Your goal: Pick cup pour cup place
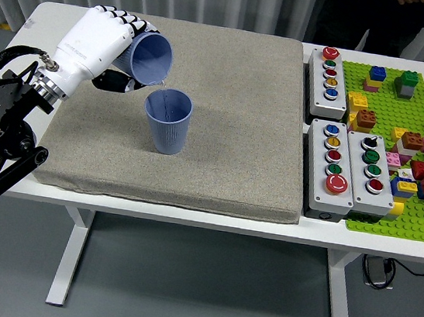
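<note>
A blue cup (149, 56) is held tipped on its side in the left hand (102, 42), its mouth just above and left of the upright blue cup (167, 120) standing on the grey mat (224, 129) over the white surface (59, 13). The pour is best done with the lip kept over the lower cup's opening and the tilt raised gradually. The fingers are wrapped round the cup's body, the wrist rolled inward.

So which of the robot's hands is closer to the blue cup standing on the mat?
Left. The left hand holds a tilted cup just above-left of the standing cup; no right hand is visible.
</note>
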Available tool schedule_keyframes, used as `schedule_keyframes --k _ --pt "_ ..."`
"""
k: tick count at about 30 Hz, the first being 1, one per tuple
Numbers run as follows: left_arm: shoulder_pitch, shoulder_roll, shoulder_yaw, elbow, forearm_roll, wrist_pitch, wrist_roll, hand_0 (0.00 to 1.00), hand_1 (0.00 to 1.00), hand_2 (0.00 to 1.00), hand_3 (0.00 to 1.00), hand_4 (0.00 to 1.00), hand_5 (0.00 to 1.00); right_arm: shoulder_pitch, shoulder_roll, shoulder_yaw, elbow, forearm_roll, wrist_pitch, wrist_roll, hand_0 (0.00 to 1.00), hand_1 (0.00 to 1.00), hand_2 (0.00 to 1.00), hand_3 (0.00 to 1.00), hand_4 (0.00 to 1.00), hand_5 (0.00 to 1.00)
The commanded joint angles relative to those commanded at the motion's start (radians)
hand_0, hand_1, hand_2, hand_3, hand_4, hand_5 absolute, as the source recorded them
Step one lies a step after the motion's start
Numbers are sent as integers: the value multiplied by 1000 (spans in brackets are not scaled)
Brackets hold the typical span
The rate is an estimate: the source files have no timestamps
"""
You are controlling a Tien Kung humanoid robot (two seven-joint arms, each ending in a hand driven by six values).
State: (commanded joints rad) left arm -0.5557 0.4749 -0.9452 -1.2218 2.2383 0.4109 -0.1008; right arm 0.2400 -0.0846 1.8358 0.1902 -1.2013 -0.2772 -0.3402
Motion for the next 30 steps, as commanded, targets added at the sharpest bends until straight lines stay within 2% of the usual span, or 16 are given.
schedule_keyframes --k 9,22,30 --pt "-20 33 42 1 -4 6 5 402 416 470 478 746 113 -6 1 -1 0 -2 0 -2 682 628 585 573 2 173" --pt "-36 38 76 18 9 11 13 404 417 470 477 748 124 -3 0 -2 0 3 -1 0 682 628 585 572 2 172" --pt "-54 44 107 20 30 31 27 412 419 473 476 747 135 -1 -1 -4 0 7 -2 1 682 628 585 572 2 173"
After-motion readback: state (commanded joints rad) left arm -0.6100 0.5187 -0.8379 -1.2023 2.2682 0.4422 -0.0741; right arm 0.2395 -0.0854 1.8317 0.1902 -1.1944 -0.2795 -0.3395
